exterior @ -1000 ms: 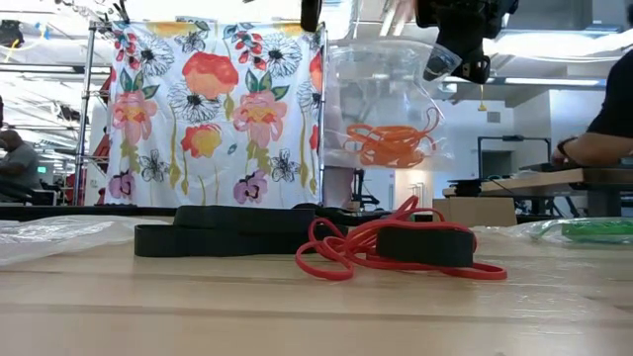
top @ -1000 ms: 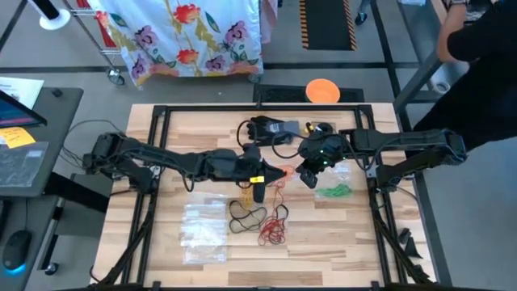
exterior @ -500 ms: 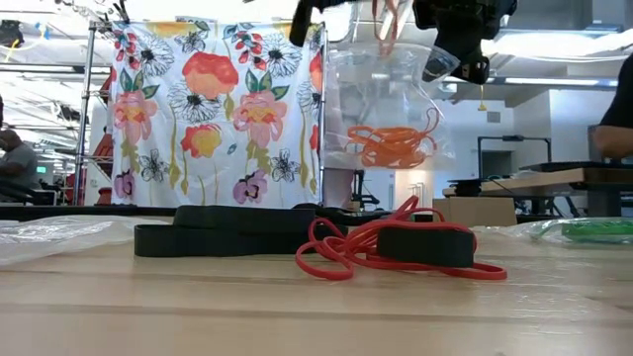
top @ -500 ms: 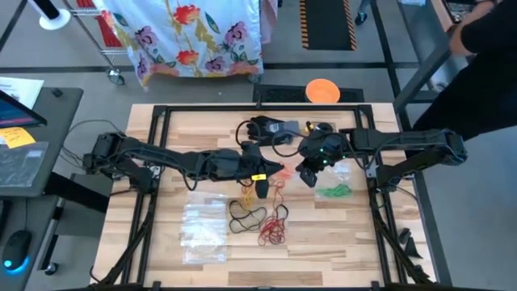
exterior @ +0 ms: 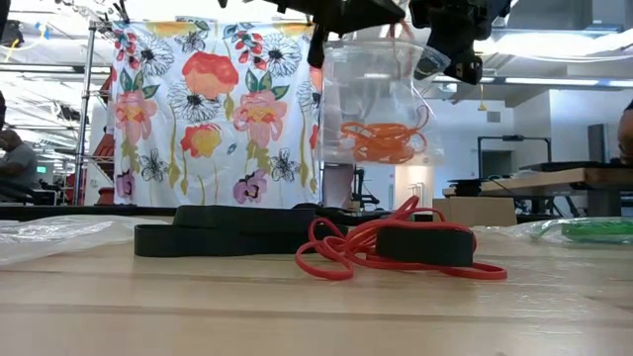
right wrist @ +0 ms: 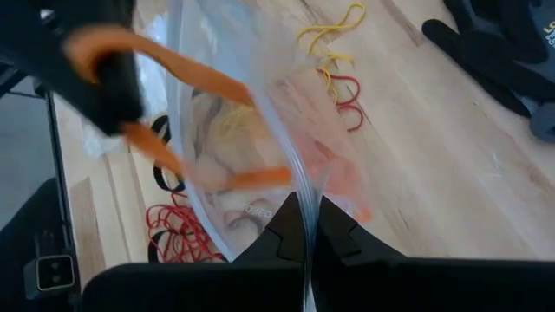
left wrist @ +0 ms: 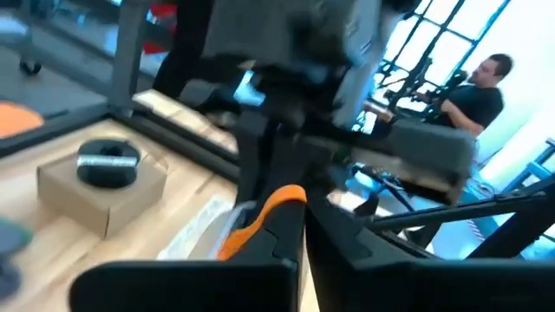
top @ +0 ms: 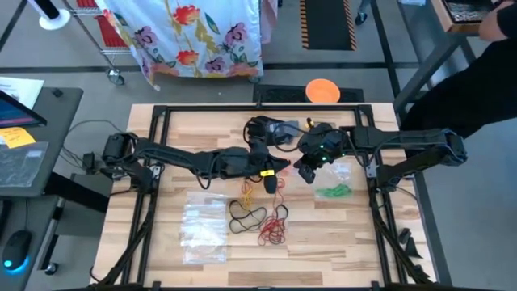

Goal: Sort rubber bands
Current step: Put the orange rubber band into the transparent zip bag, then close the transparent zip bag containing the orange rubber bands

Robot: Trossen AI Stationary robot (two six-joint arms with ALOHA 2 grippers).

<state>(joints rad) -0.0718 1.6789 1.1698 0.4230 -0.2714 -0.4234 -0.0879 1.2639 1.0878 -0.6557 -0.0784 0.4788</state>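
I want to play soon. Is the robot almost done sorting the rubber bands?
Not yet. Orange bands already sit in the clear plastic bag pinched by the right gripper. The left gripper holds another orange band at its mouth. Red, black and yellow bands remain on the table.

From my low camera the left end effector (exterior: 341, 12) is cut off by the top edge, and so is the right end effector (exterior: 457, 30). My left wrist feed is a blur; the orange band (left wrist: 264, 217) shows only partly behind the fingers. From overhead, the yellow bands (top: 247, 195) are too small to count.
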